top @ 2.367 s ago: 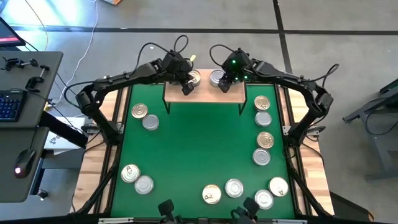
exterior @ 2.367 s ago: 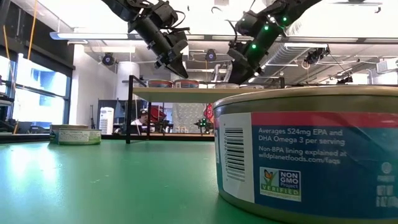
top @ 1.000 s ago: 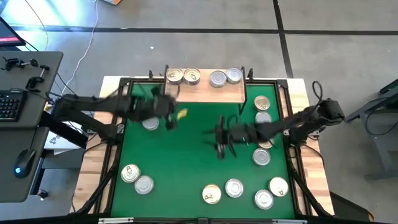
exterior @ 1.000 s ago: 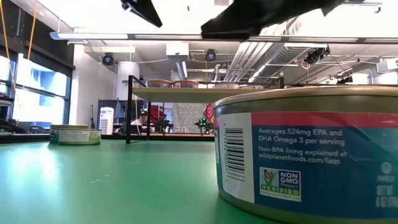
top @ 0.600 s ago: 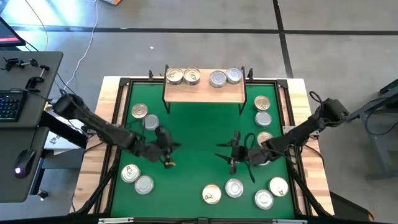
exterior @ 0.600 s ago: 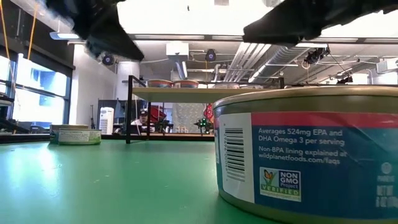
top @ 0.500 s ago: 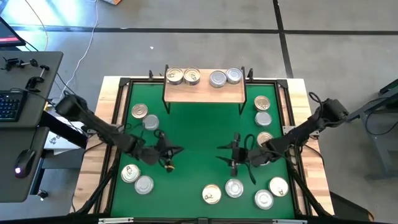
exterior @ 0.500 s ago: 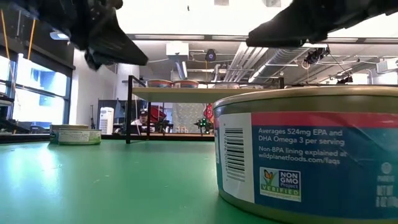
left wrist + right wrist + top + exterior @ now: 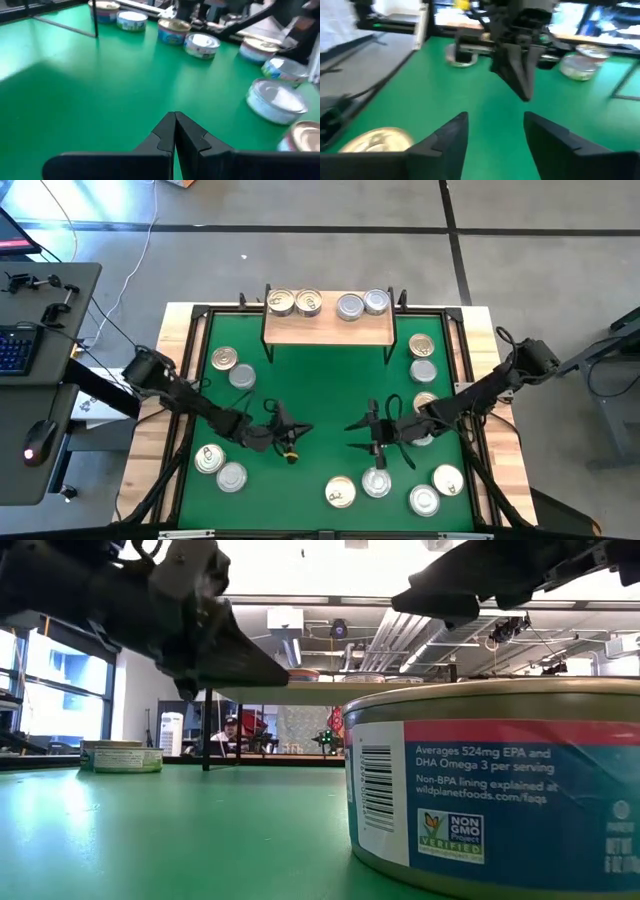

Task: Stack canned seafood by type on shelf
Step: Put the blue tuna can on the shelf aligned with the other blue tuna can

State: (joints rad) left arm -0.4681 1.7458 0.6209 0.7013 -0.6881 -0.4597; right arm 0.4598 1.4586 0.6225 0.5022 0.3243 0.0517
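The left arm reaches in from the left edge of the green worktop (image 9: 320, 385); its pincer (image 9: 297, 430) hangs over the cloth a little left of centre, towards the near edge, fingers pressed together and holding nothing, as the left wrist view shows (image 9: 174, 131); two tins (image 9: 231, 368) lie near the left edge by the far corner, a gold lid beside a silver one, and two more (image 9: 219, 466) sit near the near left corner.

The shelf (image 9: 328, 324) stands at the middle of the far edge; four tins rest on it in a row, two gold-lidded (image 9: 295, 302) on its left half, two silver-lidded (image 9: 362, 303) on its right half, each pair touching.

The right arm comes in from the right edge; its pincer (image 9: 354, 425) hangs just right of centre, pointing at the left pincer, the two near but apart; its fingers are spread wide with nothing between them, plain in the right wrist view (image 9: 495, 132); a silver tin (image 9: 376, 481) lies just below it, close beside a gold tin (image 9: 340, 492) by the near edge; two more (image 9: 437, 488) sit at the near right corner; a column of tins (image 9: 422, 358) runs along the right edge, partly hidden by the right arm.
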